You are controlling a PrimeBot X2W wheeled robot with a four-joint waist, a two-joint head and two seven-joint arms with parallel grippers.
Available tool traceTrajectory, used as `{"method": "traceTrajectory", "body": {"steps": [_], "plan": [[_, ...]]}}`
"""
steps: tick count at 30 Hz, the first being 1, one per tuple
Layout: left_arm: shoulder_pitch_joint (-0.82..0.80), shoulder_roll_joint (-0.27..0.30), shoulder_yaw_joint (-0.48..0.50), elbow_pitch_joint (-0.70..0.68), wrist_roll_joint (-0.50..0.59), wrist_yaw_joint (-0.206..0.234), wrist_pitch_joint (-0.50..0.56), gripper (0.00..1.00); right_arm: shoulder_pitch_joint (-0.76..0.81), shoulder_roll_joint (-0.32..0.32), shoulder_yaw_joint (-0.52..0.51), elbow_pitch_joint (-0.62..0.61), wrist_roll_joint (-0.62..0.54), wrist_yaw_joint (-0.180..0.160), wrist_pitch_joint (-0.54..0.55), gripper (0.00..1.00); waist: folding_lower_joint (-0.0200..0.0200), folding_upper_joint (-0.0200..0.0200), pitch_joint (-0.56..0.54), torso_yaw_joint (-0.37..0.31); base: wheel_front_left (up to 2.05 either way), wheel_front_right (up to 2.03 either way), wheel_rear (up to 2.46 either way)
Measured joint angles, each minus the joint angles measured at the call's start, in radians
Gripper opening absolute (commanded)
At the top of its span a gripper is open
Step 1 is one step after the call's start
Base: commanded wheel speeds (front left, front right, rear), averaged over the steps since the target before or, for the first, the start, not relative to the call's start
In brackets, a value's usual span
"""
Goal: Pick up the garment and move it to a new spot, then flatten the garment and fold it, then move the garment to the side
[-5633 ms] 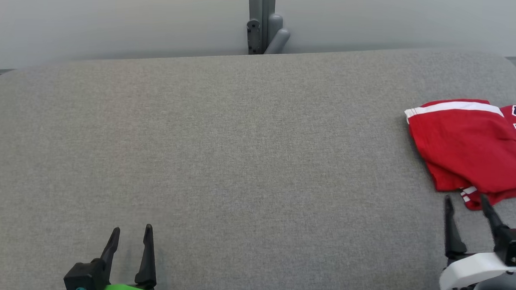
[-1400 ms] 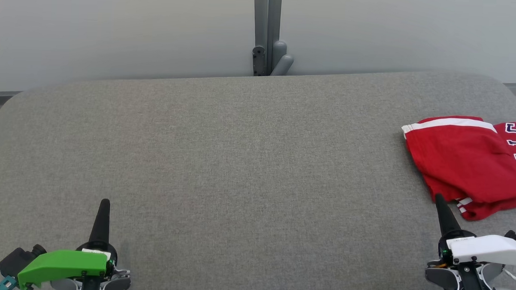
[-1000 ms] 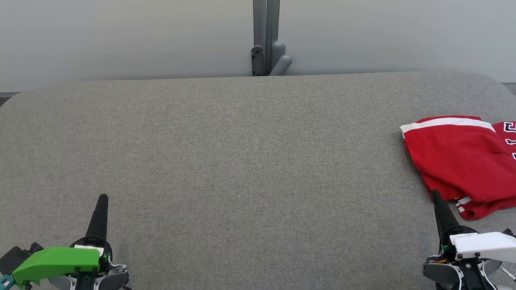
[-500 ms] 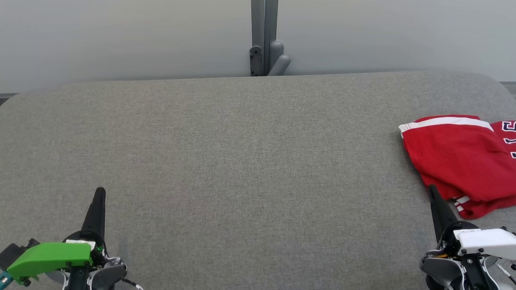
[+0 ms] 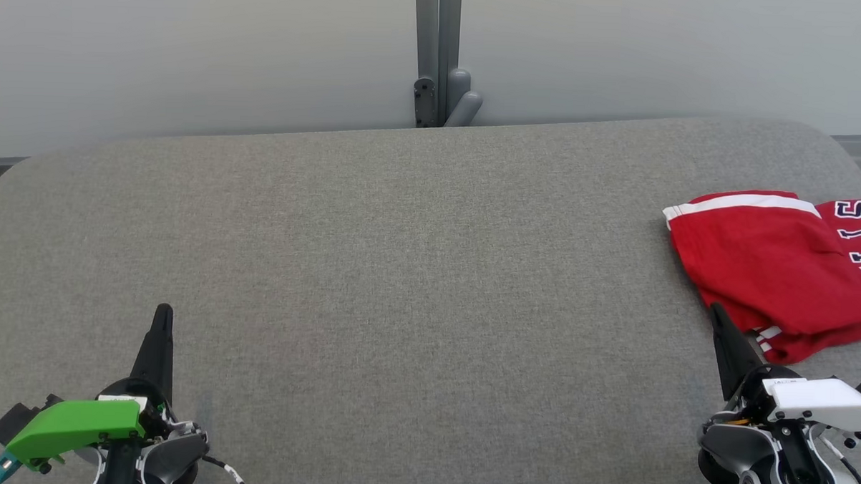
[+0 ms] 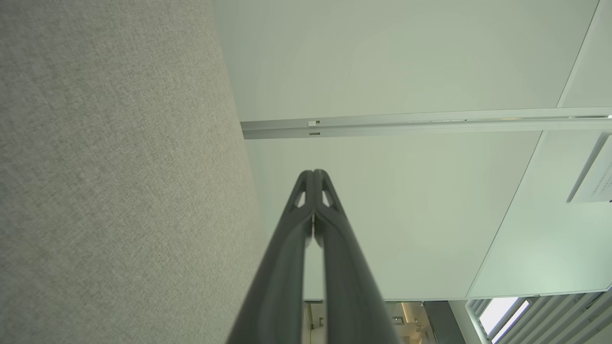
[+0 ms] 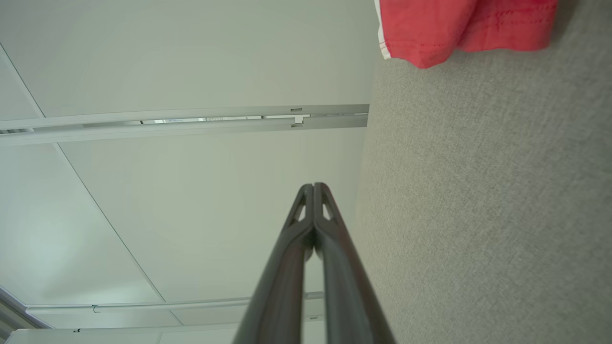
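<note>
My jaws are clenched together on nothing, both pairs. My left gripper [image 5: 163, 315] sits by the near left corner of the grey cushion [image 5: 416, 241]. My right gripper [image 5: 718, 313] sits near its right edge, its tip just beside the folded red garment [image 5: 766, 261] that lies against that edge.

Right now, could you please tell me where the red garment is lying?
In the head view, the red garment lies at the far right of the grey surface, just ahead of the shut jaws of the right gripper.
</note>
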Motion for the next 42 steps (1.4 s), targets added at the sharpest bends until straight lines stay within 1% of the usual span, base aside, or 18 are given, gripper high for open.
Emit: {"method": "traceTrajectory", "body": {"steps": [42], "plan": [[0.000,0.000,0.000,0.000,-0.001,-0.001,0.000,0.00,0.000,0.000,0.000,0.000,0.000,0.000,0.000,0.00,0.0000,0.0000,0.000,0.000,0.00,0.00,0.00]]}}
